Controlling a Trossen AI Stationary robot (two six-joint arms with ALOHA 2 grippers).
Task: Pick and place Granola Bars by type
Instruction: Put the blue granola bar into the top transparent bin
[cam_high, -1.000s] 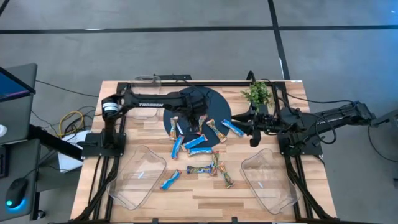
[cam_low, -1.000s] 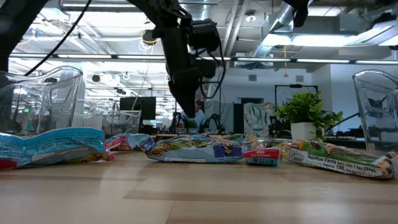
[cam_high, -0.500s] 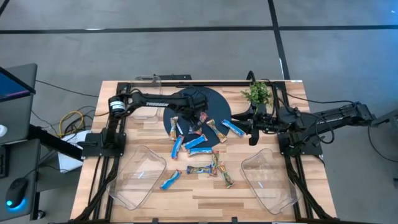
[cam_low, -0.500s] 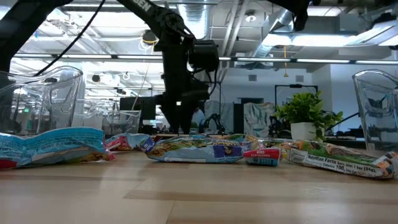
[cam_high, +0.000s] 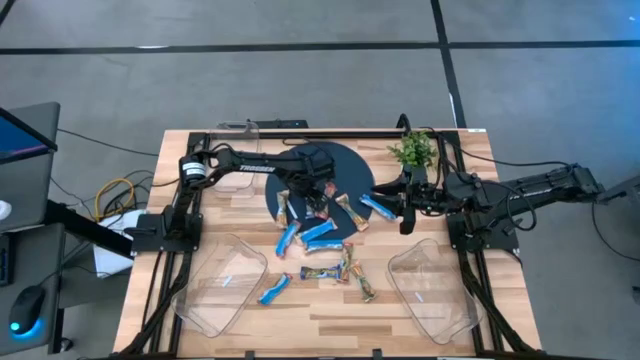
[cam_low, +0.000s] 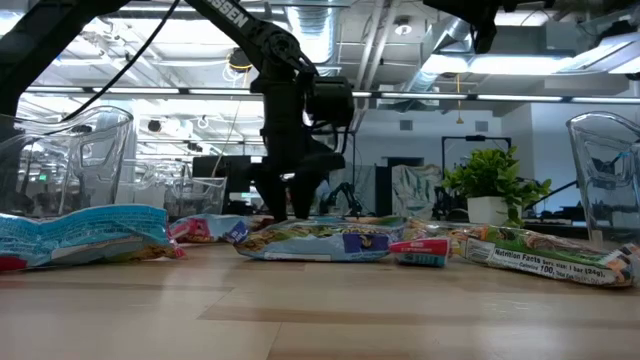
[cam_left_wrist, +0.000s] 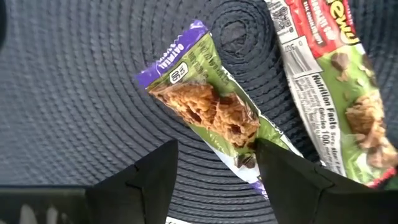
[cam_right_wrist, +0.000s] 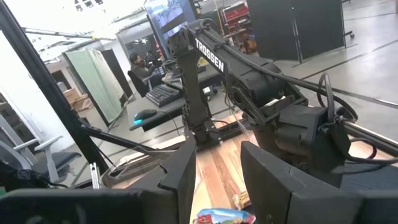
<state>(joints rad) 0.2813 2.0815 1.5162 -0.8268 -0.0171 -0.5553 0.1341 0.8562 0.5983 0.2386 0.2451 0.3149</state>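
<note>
The wooden counter (cam_high: 240, 205) carries a round dark woven mat (cam_high: 345, 165) at its far middle, two clear plastic trays, the left tray (cam_high: 222, 285) and the right tray (cam_high: 430, 285), at its near corners, and a small potted plant (cam_high: 415, 150) at the far right.

The left arm reaches across to the mat, and the left gripper (cam_left_wrist: 214, 165) hangs low over it, its fingers (cam_left_wrist: 140, 180) spread apart with nothing between them. Directly ahead of those fingers, flat on the mat, lies a purple-and-green bar (cam_left_wrist: 211, 115), its near end sitting in the gap between the fingertips. Just beside it lies a red-and-green bar (cam_left_wrist: 329, 87).

The other Granola Bars (cam_high: 320, 235) are scattered from the mat's near edge toward the trays; one blue bar (cam_high: 273, 289) lies at the left tray's edge.

The right gripper (cam_right_wrist: 217, 171) waits raised beside the plant, its fingers parted and empty, well apart from the bars.
</note>
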